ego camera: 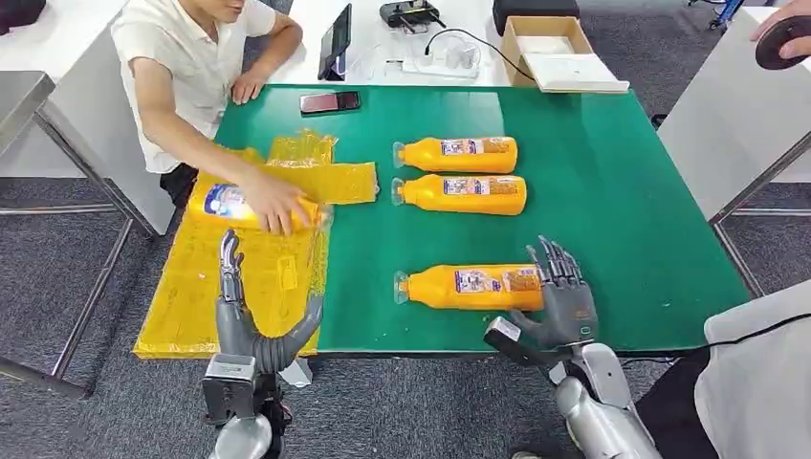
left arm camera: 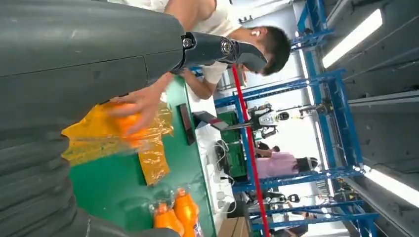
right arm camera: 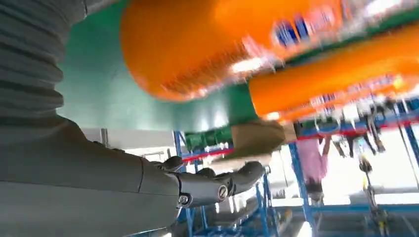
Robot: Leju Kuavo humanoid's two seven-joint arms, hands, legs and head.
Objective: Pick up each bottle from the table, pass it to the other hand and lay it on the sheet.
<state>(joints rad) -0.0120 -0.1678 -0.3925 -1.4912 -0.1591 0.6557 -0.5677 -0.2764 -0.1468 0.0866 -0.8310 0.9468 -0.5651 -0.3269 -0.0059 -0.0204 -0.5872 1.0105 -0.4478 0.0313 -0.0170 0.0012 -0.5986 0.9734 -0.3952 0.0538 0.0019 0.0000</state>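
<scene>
bottle (ego camera: 471, 287) labels present, print illegible

A person (ego camera: 191, 67) in a white shirt sits at the far left of the green table (ego camera: 612, 191). A phone (ego camera: 330, 101) lies near the table's far edge. Behind it: a tablet (ego camera: 336, 43), a cardboard box (ego camera: 550, 48) w/ white stuff inside.

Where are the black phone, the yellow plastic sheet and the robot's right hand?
Black phone (ego camera: 330, 101), head view, middle of its screen.
Yellow plastic sheet (ego camera: 191, 296), head view, bare middle part.
Right hand (ego camera: 562, 298), head view, back of the hand.
</scene>
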